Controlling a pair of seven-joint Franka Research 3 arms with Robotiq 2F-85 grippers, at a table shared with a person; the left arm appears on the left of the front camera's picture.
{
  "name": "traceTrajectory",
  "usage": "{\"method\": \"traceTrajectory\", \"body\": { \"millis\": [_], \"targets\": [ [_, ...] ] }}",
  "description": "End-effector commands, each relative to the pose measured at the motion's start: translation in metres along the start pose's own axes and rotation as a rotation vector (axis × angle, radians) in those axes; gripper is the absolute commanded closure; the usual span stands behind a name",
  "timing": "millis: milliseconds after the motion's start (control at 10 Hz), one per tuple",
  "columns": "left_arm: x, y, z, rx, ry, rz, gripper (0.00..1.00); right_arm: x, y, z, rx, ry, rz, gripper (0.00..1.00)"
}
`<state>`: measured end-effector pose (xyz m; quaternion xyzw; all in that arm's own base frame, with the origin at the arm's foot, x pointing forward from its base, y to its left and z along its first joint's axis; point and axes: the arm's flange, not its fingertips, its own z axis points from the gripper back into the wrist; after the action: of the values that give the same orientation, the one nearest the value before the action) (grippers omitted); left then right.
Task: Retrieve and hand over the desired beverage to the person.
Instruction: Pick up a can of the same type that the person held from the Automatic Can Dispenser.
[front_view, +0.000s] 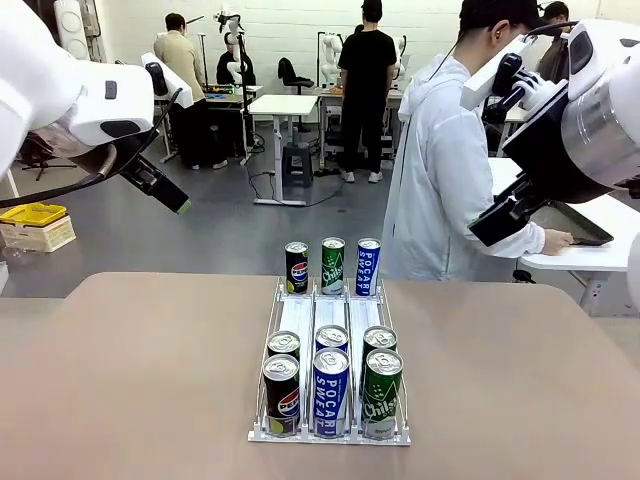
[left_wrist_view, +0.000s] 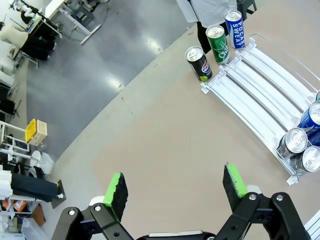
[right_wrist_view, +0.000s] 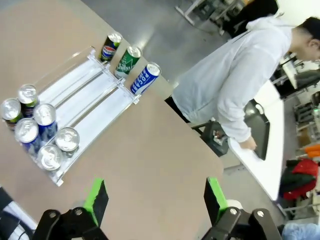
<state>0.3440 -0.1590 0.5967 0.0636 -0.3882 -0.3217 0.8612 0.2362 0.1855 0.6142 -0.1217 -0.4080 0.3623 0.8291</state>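
- My left gripper (left_wrist_view: 175, 185) hangs over the left part of the brown table (front_view: 130, 370). Its green-padded fingers (left_wrist_view: 116, 190) are spread wide and there is nothing between them. From the front it (front_view: 180, 203) sits high, well to the left of the drinks.
- A clear three-lane rack (front_view: 330, 320) lies in the middle of the table, running away from me.
- Six cans (front_view: 331, 390) are crowded at its near end, two to a lane: dark Pepsi on the left, blue Pocari Sweat in the middle and green Chilsung on the right.
- At the rack's far end three more stand upright in a row: a Pepsi can (front_view: 297, 267), a green Chilsung can (front_view: 333, 265) and a blue Pocari Sweat can (front_view: 368, 266).
- The person (front_view: 440, 180), in a white hooded jacket, stands past the table's far right corner and leans over a white side table (front_view: 600, 250), one hand on a flat black tray (right_wrist_view: 260, 132).
- My right gripper (right_wrist_view: 155, 197) hovers above the table's right part, its jaws fully apart and holding nothing.
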Motion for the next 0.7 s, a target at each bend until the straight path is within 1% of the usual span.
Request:
{"method": "traceTrajectory", "body": {
  "millis": [0, 100, 200, 300, 400, 500, 600],
  "targets": [
    [-0.004, 0.001, -0.006, -0.009, 0.013, -0.001, 0.0, -0.001, -0.005, -0.002, 0.013, -0.021, -0.021, 0.0],
    [0.0, 0.0, 0.0, 0.0, 0.0, 0.0, 0.0, 0.0, 0.0, 0.0, 0.0, 0.0, 0.0, 0.0],
    [-0.015, 0.025, 0.009, -0.261, 0.018, 0.047, 0.0, -0.02, -0.036, 0.005, 0.219, -0.05, -0.085, 0.0],
    [-0.027, 0.069, 0.023, -0.449, 0.0, 0.138, 0.0, -0.038, -0.074, 0.012, 0.419, -0.066, -0.149, 0.0],
    [-0.045, 0.109, 0.036, -0.657, -0.06, 0.214, 0.0, -0.058, -0.106, 0.019, 0.497, -0.099, -0.217, 0.0],
    [-0.066, 0.135, 0.042, -0.745, -0.091, 0.263, 0.0, -0.079, -0.134, 0.021, 0.586, -0.118, -0.261, 0.0],
    [-0.085, 0.157, 0.043, -0.754, -0.107, 0.327, 0.0, -0.101, -0.162, 0.017, 0.638, -0.133, -0.326, 0.0]
  ]
}}
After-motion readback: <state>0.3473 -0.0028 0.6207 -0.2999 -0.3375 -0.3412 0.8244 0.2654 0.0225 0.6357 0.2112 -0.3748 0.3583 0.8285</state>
